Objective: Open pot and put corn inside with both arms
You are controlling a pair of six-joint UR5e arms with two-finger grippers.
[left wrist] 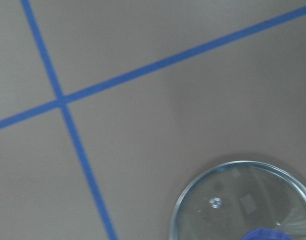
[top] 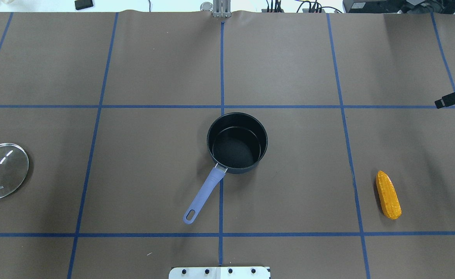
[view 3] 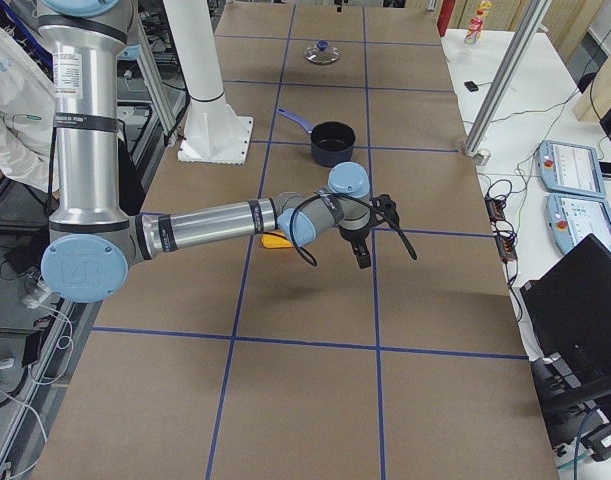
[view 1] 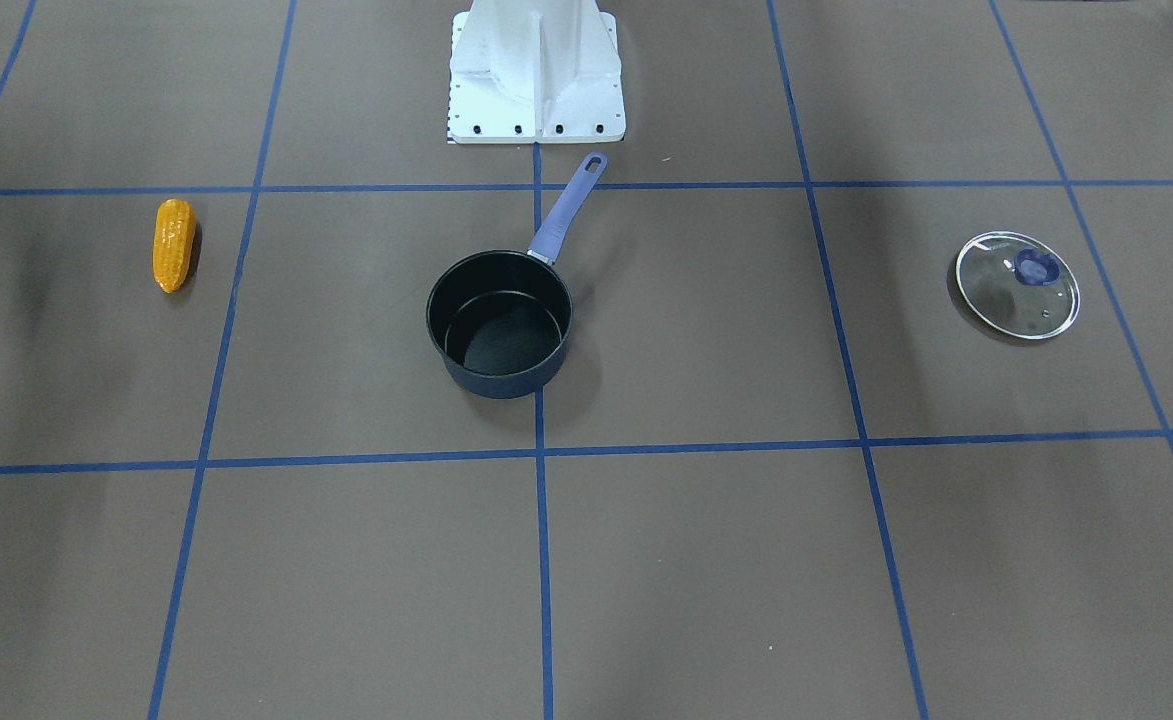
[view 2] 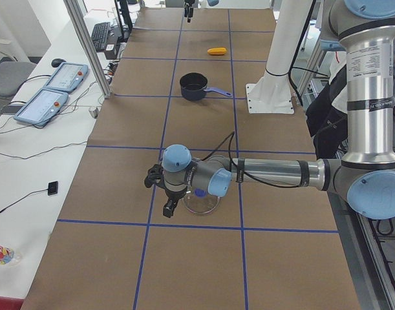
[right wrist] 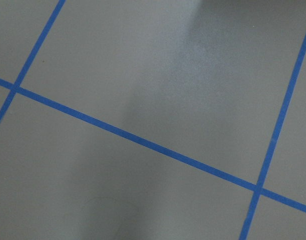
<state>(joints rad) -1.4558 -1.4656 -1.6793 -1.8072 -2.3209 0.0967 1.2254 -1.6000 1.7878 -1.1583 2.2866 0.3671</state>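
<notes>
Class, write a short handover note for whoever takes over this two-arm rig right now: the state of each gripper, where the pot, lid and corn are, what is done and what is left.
Left gripper: above the table by the glass lid, not holding it; open or shut cannot be told.
Right gripper: in the air past the corn, carrying nothing; open or shut cannot be told.
Pot: mid-table, uncovered, empty.
Lid: flat on the table, robot's left side.
Corn: on the table, robot's right side.
Done: pot opened.
Left: pick up the corn, likely with the right arm, and put it in the pot.
</notes>
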